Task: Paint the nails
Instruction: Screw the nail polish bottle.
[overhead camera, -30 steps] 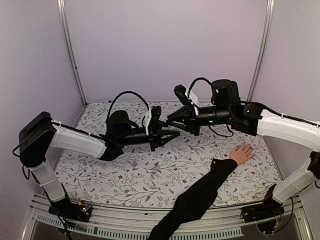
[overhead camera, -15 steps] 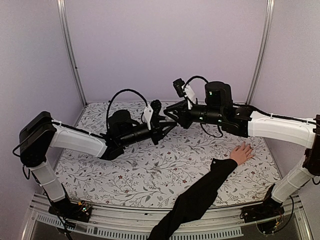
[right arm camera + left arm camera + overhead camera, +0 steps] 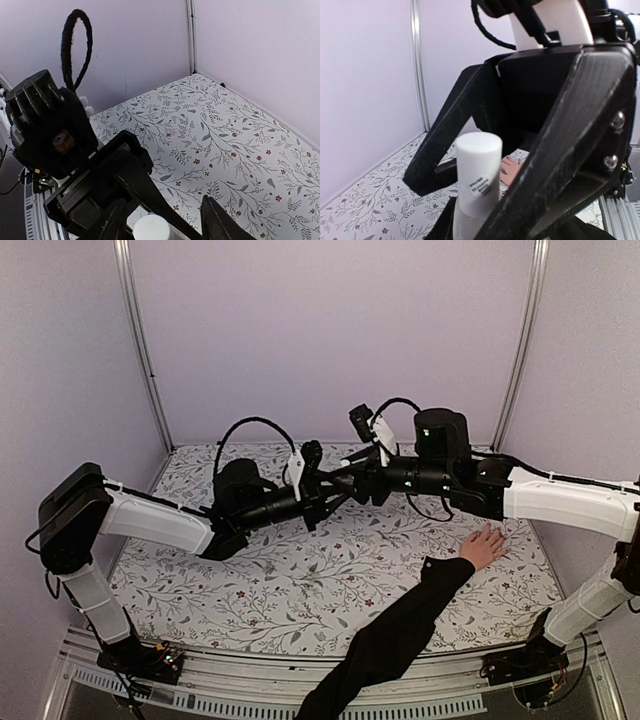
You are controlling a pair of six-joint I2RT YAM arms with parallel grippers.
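- The left hand (image 3: 336,496) pinches the small bottle (image 3: 470,222) and holds it in mid-air above the worktop (image 3: 300,585), probably so the other arm can reach its top.
- The right hand (image 3: 164,212) is spread, with one finger on either side of the white cap (image 3: 479,165), apparently to grip and unscrew it.
- The nails (image 3: 496,533) are on the human hand (image 3: 484,547), which lies flat at near right, well apart from the bottle.
- Count: two arms, one bottle, one cap, one human hand. The nails are too small to count.

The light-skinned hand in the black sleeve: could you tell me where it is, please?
In the top view, the light-skinned hand lies on the floral tablecloth at the right, near the right arm's white forearm.
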